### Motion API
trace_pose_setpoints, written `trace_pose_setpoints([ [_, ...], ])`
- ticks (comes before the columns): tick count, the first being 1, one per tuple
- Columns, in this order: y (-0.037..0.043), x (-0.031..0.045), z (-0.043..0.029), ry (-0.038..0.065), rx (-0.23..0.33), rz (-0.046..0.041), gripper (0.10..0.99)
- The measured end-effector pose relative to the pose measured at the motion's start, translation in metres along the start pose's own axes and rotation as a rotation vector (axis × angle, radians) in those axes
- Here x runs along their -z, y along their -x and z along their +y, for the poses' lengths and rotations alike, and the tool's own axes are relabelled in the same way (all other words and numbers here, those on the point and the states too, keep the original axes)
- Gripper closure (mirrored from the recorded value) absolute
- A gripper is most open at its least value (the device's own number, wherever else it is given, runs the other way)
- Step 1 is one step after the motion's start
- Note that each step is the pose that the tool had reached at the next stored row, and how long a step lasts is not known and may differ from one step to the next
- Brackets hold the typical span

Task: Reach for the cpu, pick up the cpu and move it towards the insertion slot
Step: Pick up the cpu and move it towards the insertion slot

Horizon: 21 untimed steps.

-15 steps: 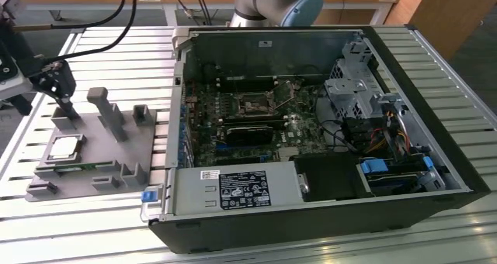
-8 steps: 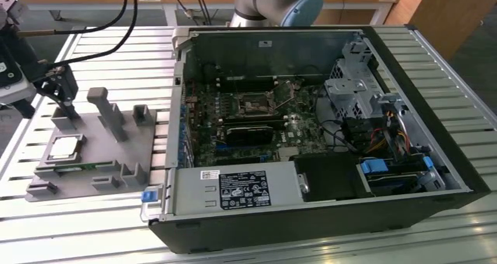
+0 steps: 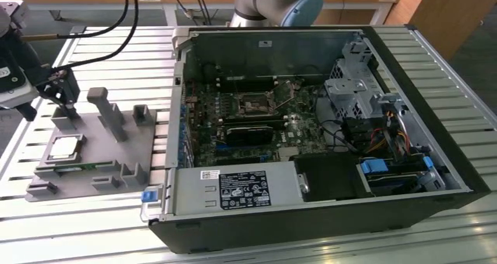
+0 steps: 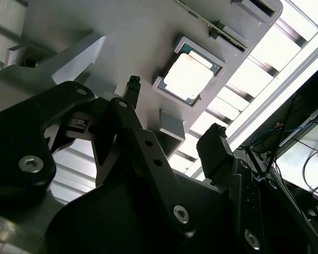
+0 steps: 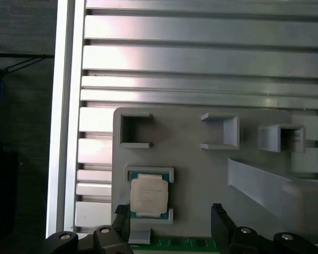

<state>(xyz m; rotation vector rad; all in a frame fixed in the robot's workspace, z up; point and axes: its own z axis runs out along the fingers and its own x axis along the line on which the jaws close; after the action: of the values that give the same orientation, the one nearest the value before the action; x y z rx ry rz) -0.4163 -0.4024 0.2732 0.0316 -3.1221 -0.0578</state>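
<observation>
1. The gripper [image 5: 169, 210] hovers near the cpu [image 5: 147, 194], its fingers apart and holding nothing.
2. In the exterior view, the cpu lies in the grey holder [image 3: 116, 153], at 9 o'clock from the insertion slot [image 3: 255, 106].
3. The reach looks nearly done; the pickup and carry are not yet done.

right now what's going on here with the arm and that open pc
The robot arm's gripper hangs open and empty over the grey fixture, which sits on the slatted table beside the open computer case. The cpu lies in its nest on the fixture, close to the fingers but not gripped. The insertion slot is on the motherboard inside the case.
</observation>
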Motion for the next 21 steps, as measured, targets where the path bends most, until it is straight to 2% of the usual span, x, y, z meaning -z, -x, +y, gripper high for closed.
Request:
trace_pose_setpoints([
  [21,0.0004,-0.0204,-0.0018,0.000,0.000,0.0014,0.380],
])
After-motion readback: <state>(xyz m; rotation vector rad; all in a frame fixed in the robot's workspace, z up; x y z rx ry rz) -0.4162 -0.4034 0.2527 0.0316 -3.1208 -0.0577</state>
